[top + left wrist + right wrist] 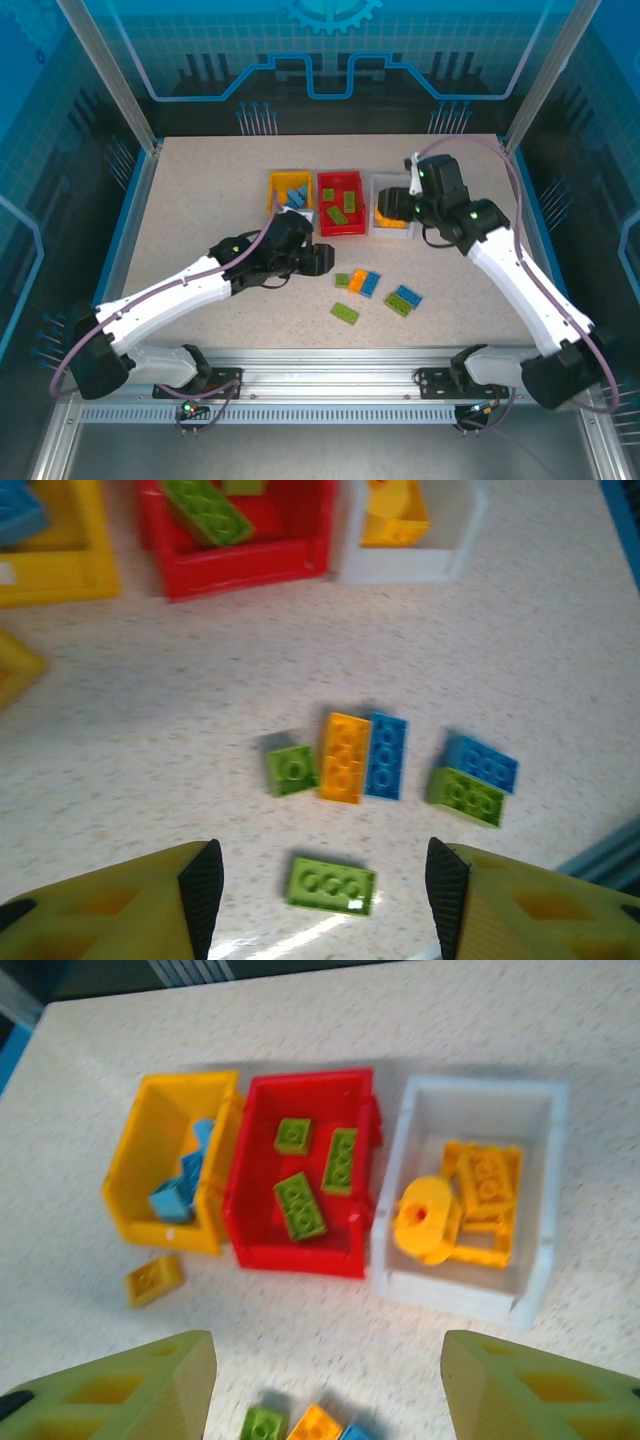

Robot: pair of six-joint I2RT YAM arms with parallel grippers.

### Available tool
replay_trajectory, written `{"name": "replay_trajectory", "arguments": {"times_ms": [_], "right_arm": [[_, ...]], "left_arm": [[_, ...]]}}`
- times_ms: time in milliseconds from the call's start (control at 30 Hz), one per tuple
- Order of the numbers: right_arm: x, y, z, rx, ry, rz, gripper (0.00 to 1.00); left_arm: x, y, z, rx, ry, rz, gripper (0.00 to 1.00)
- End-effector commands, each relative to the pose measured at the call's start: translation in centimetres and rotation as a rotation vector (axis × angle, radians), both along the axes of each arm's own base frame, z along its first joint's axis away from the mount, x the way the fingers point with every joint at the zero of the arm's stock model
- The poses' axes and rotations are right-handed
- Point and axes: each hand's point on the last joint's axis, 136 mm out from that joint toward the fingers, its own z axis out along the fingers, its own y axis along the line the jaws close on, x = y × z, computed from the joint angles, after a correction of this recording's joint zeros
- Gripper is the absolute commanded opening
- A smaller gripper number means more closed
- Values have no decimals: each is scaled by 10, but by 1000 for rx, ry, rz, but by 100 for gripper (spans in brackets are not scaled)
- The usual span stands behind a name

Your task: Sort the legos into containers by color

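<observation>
Three bins stand in a row: a yellow bin [160, 1232] with blue bricks [180, 1188], a red bin [295, 1256] with three green bricks [300, 1205], and a white bin [450, 1292] with orange-yellow bricks [485, 1185]. Loose legos lie in front of them: a small green one [292, 770], an orange one [345, 757], a blue one [385, 755], a blue [481, 762] and green [466, 796] pair, and a green brick [331, 884]. My left gripper [322, 890] is open above bare table, behind and left of that green brick. Over the white bin, my right gripper [325, 1400] is open and empty.
One loose orange brick [154, 1280] lies just in front of the yellow bin. In the top view my left arm [200, 285] stretches across the table's left half, and my right arm [510, 265] comes in from the right. Blue walls enclose the table [200, 200].
</observation>
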Motion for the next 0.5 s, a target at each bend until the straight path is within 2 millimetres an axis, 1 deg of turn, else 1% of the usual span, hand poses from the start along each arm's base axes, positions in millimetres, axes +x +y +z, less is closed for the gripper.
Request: {"name": "replay_trajectory", "arguments": {"times_ms": [0, 100, 200, 267, 367, 467], "right_arm": [[-42, 25, -14, 85, 68, 122, 63], [-72, 39, -24, 98, 90, 176, 64], [-95, 46, -37, 84, 111, 176, 64], [-107, 49, -45, 83, 121, 169, 64], [-119, 57, -54, 82, 113, 174, 64], [-125, 48, -65, 4, 119, 127, 63]], "left_arm": [[0, 42, -6, 82, 10, 49, 61], [2, 62, -5, 91, 16, 70, 61], [1, 69, -3, 103, 9, 53, 63], [-1, 66, -6, 102, 19, 28, 63], [-5, 53, -16, 63, 57, -6, 63], [-13, 37, -27, 75, 74, -45, 63]]}}
